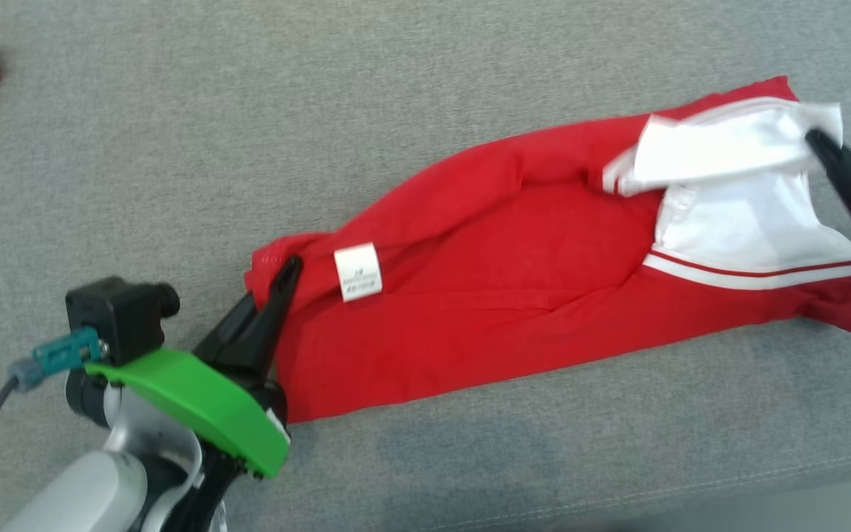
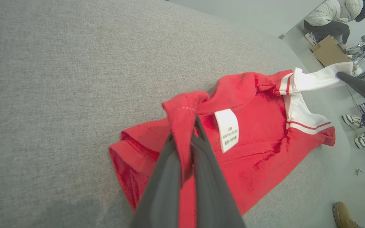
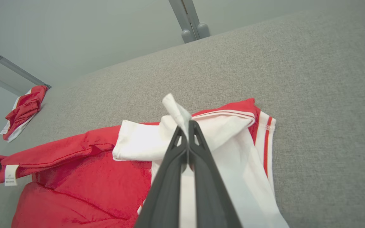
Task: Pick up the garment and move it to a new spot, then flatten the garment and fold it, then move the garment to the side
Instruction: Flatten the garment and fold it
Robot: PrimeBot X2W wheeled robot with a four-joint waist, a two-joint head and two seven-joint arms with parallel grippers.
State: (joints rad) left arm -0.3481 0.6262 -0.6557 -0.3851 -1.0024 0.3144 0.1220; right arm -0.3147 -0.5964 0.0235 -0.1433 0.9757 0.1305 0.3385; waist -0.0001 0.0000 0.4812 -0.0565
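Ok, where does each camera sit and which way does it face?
Head view: on the head, looking down at the garment on the grey surface; left gripper lower left, right gripper at right edge.
Left wrist view: on the left wrist, looking along its fingers, shut on the red hem, toward the white end.
Right wrist view: right wrist, along its fingers, shut on white cloth, toward the red end.
Both wrist views share the care label.

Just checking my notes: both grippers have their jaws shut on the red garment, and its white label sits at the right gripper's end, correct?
One slip: the head view shows the label at the left gripper end, not the right gripper end. Both have jaws shut on the garment.
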